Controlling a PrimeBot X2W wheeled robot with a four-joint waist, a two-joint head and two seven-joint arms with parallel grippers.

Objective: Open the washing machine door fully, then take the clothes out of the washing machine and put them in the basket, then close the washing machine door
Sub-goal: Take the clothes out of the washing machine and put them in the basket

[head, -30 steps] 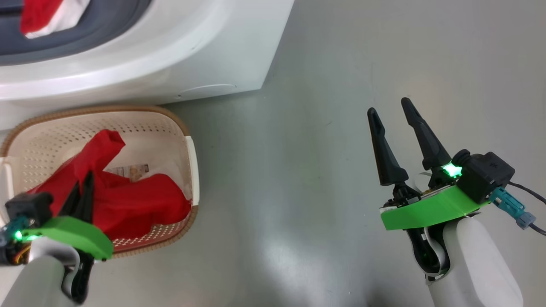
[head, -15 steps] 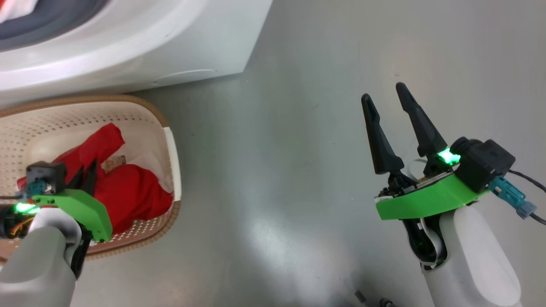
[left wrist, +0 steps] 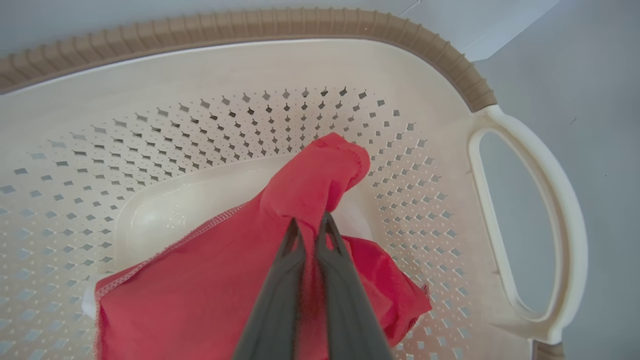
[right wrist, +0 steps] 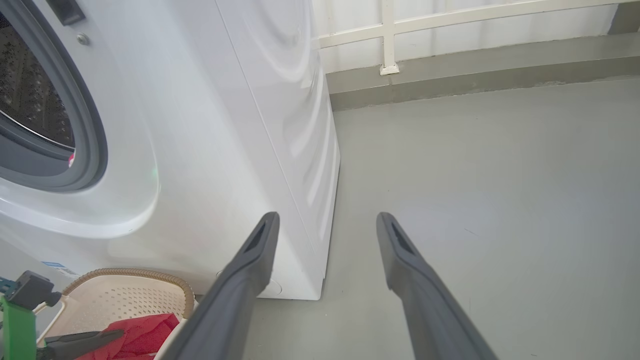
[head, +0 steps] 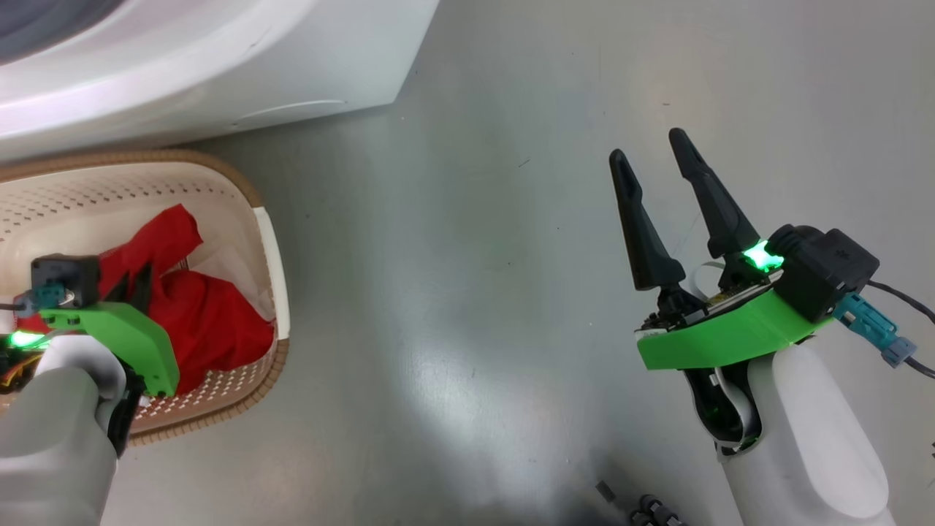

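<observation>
head view: grey floor (head: 467, 292); left gripper (head: 139, 281) pinches clothes (head: 212, 321), right gripper (head: 649, 146) spread wide.

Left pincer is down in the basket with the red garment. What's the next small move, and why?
Probably open the left pincer and let go. Its fingers are shut on a fold of the red garment, and the rest of that garment lies inside the basket, so nothing more needs carrying. The right pincer stands open over the floor, holding nothing.
</observation>
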